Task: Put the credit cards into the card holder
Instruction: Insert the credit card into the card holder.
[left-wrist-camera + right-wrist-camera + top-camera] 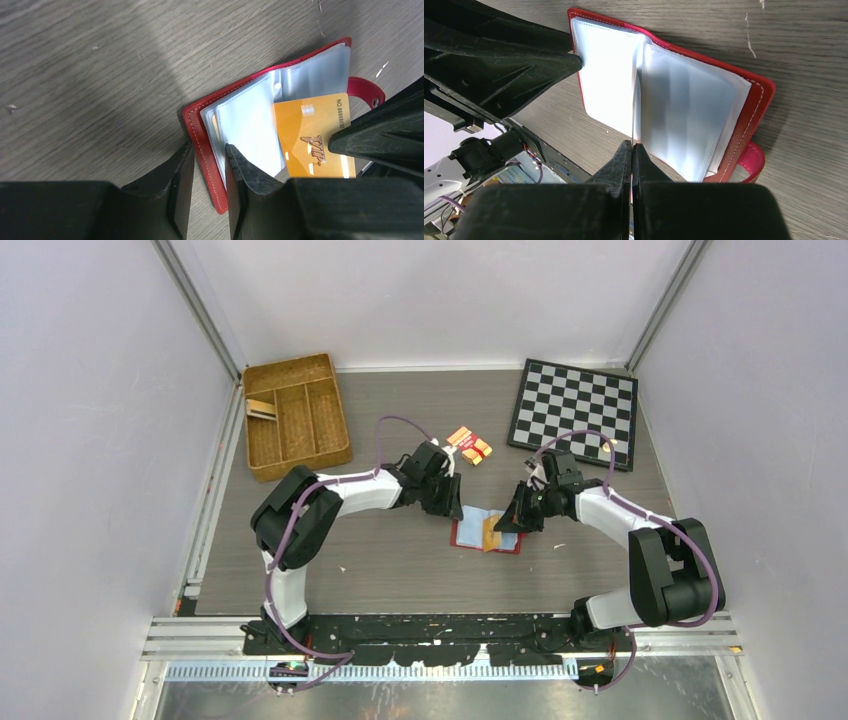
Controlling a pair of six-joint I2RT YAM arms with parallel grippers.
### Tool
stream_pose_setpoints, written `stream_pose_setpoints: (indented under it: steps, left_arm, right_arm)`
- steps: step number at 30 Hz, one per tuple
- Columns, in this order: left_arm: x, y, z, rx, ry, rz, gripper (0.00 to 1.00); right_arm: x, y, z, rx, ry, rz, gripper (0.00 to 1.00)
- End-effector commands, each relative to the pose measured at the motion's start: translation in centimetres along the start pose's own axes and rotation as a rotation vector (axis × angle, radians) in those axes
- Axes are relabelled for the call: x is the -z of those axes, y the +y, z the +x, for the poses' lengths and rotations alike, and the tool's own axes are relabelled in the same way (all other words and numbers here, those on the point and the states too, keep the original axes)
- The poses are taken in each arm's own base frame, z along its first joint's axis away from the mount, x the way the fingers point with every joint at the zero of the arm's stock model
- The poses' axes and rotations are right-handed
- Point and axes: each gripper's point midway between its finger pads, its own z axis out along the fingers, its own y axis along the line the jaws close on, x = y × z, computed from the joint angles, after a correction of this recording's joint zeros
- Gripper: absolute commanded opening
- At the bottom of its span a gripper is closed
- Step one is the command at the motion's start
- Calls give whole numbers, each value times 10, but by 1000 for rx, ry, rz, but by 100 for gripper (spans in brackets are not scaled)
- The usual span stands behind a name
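The dark-red card holder lies open on the table with its clear sleeves fanned up. An orange credit card marked VIP stands over the sleeves, and in the right wrist view it shows only as a thin edge. My right gripper is shut on that card's near edge. My left gripper is narrowly open and straddles the holder's red cover edge, one finger on the sleeves and one outside. A left finger touches the left page.
An orange-and-red banded pack lies behind the holder. A brown wicker divided tray stands at the back left and a chessboard at the back right. Both arms crowd the holder from either side.
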Motion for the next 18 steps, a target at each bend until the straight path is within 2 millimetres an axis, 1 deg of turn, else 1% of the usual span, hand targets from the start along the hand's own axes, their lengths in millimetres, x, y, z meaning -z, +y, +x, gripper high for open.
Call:
stream_pose_setpoints:
  steps: [1,10,13,18]
  left_arm:
    - [-12,23,16,-40,58,-92,30]
    - [-19,35,21,-68,81,-135,27]
    - [-19,36,22,-68,85,-137,25]
    - [-18,37,23,-67,84,-144,24]
  right_arm:
    - [0,0,-3,27,-22,2,0]
    - [1,-12,-10,19,-74,70,0]
    - [0,-12,-14,6,-108,65,0]
    - [-4,-14,-16,-18,-143,50,1]
